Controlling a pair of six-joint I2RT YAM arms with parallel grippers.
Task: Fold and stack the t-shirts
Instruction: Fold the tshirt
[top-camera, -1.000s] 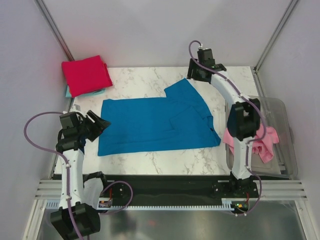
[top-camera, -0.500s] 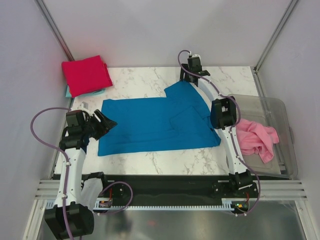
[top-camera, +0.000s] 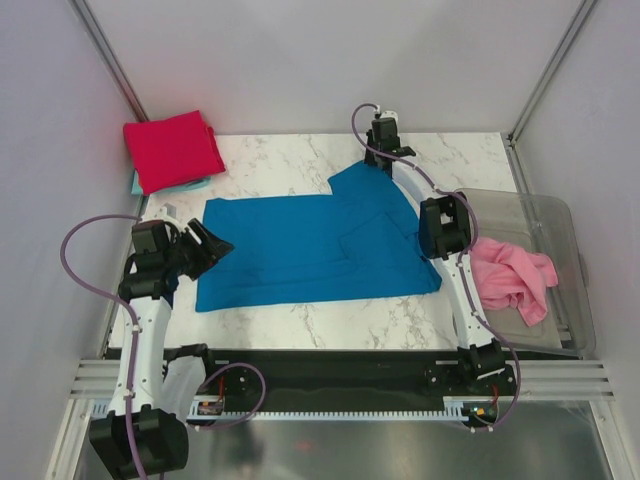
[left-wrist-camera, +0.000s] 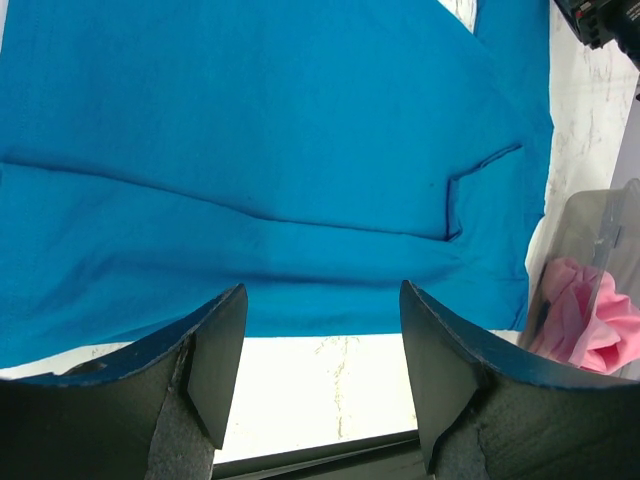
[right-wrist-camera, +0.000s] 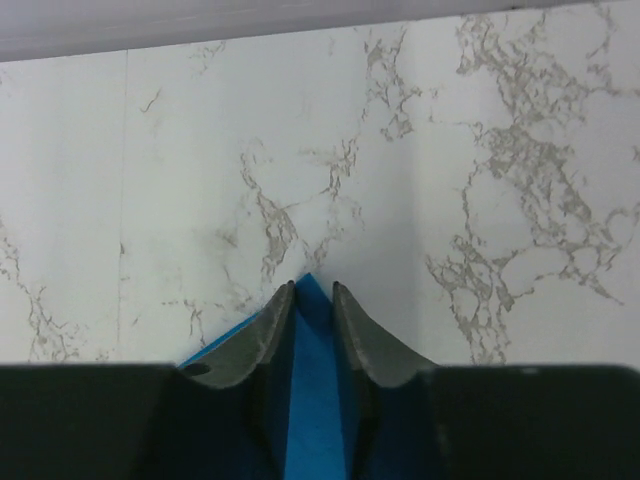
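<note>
Tension matters most: left jaws, spread wide above the blue shirt (top-camera: 300, 245) near the counter's (top-camera: 300, 318) left edge, should bite its near end squarely. Right jaws, narrowed at the far edge, pinch only the sleeve tip (right-wrist-camera: 311, 300), so lift gently.

The blue t-shirt (top-camera: 315, 250) was spread flat across the middle of the table (top-camera: 300, 315), part folded, one sleeve pointed at the far edge; that sleeve's tip was pinched by the right gripper (right-wrist-camera: 312, 288); the red t-shirt (top-camera: 172, 150) was folded at the far left corner, stacked on the pale teal t-shirt (top-camera: 136, 184), of which only an edge was seen; the pink t-shirt (top-camera: 510, 280) was crumpled in the clear tub (top-camera: 560, 215) at the right.
</note>
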